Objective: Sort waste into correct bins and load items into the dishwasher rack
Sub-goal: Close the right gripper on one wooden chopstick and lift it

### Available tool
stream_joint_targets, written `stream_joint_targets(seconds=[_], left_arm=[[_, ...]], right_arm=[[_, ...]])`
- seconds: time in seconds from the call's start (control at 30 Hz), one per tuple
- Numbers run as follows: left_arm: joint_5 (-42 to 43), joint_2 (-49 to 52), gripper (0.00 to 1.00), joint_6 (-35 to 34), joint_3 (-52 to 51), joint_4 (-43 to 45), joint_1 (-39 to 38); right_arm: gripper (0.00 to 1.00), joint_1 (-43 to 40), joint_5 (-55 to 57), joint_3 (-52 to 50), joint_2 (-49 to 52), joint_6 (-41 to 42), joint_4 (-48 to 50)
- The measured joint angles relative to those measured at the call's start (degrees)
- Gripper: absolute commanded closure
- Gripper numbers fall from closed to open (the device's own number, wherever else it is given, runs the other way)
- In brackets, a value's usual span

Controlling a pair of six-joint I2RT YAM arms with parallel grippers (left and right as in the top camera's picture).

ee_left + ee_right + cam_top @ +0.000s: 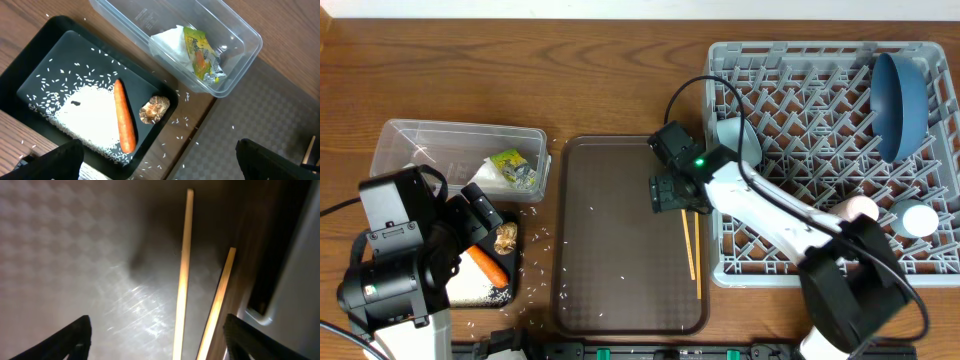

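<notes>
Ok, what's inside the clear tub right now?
The clear tub holds a yellow-green wrapper lying on a white paper scrap. Some crinkled silver shows at the wrapper's edge; foil ball or wrapper lining, I cannot tell. Anything beneath the paper is covered.

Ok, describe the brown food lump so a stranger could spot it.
Find the shallow black tray beside the clear tub. The lump lies in it beside the orange carrot: the only round, wrinkled, tan thing there.
</notes>
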Motion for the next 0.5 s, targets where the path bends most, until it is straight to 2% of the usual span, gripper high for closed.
stream_joint_targets(seconds=[0.23, 0.4, 0.43, 0.5], left_arm=[[0.0, 0.3, 0.02, 0.0, 0.0, 0.0, 0.0], [0.0, 0.3, 0.02, 0.0, 0.0, 0.0, 0.0], [0.0, 0.3, 0.02, 0.0, 0.0, 0.0, 0.0], [0.0, 0.3, 0.02, 0.0, 0.0, 0.0, 0.0]], right_arm=[[0.50, 0.0, -0.7, 0.2, 6.4, 0.7, 0.9], [0.93, 0.0, -1.6, 0.3, 6.6, 0.5, 2.1], [0.99, 0.0, -1.7, 0.3, 6.6, 0.4, 2.2], [0.99, 0.0, -1.9, 0.3, 6.7, 0.8, 2.3]])
